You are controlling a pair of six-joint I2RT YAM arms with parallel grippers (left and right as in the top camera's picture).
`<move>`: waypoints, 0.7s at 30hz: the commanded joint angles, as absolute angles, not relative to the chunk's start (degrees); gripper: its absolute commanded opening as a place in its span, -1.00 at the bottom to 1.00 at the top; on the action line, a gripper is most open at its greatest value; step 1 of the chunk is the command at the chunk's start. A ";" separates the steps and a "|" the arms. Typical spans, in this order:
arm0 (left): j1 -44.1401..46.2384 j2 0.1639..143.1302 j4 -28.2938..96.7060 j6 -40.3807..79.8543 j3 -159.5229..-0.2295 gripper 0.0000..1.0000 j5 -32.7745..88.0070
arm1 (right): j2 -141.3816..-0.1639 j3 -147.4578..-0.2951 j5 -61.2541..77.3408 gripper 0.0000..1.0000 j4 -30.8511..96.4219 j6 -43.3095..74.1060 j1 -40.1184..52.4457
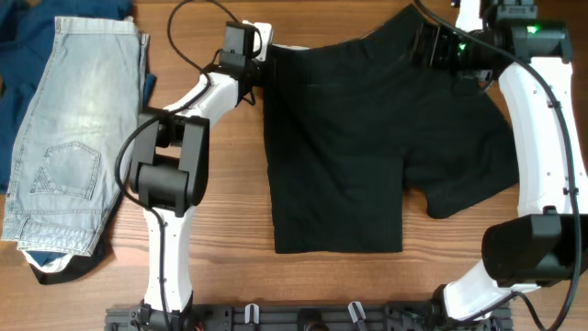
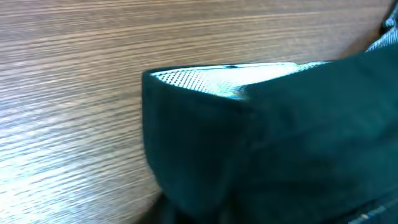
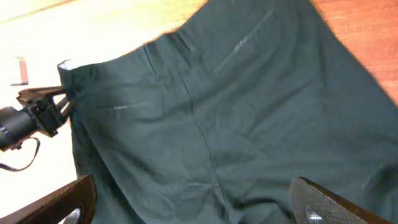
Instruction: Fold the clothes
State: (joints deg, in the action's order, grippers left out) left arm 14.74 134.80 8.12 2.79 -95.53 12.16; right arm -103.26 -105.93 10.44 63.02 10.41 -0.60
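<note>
Black shorts (image 1: 349, 156) lie spread flat on the wooden table, waistband toward the far side. My left gripper (image 1: 260, 69) is at the waistband's left corner and is shut on it; in the left wrist view the dark cloth (image 2: 280, 143) with its white lining covers the lower right of the frame and hides the fingers. The right wrist view shows the left gripper (image 3: 59, 102) pinching that corner. My right gripper (image 1: 424, 44) hovers over the waistband's right end. Its fingers (image 3: 193, 205) are spread wide over the shorts (image 3: 236, 112) and hold nothing.
A folded pair of light denim jeans (image 1: 69, 138) lies at the left, with a dark garment (image 1: 55, 267) showing under its near end. A blue cloth (image 1: 28, 37) sits at the far left corner. Bare wood (image 1: 230, 257) lies between the jeans and the shorts.
</note>
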 commanded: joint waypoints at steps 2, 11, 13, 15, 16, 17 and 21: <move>13.32 133.23 14.41 9.89 -95.64 -0.92 8.23 | -102.32 -106.48 8.80 0.99 66.63 15.20 -0.75; -0.56 119.09 61.67 17.67 -95.64 -0.63 2.74 | -102.67 -93.91 8.62 0.99 66.72 19.57 -0.64; -1.30 119.26 69.80 19.97 -95.50 -0.47 2.92 | -102.67 -88.64 7.11 0.99 65.36 21.91 -0.64; -0.84 119.26 73.97 19.77 -95.33 -0.17 2.55 | -102.67 -82.35 6.37 0.99 63.13 22.74 -0.64; -0.67 119.26 74.72 19.77 -95.33 -0.05 1.61 | -102.67 -80.03 6.39 0.99 62.39 23.07 -0.64; -0.47 119.26 75.07 19.77 -95.33 0.09 0.86 | -102.67 -78.04 6.42 0.99 62.17 23.07 -0.64; -0.54 119.09 73.95 19.79 -95.42 0.22 0.75 | -102.65 -71.55 7.51 0.88 62.02 21.12 1.69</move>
State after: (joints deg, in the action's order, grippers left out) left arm -0.54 119.87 74.81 19.38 -95.61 1.93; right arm -103.11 -74.72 7.60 62.28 21.63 -0.30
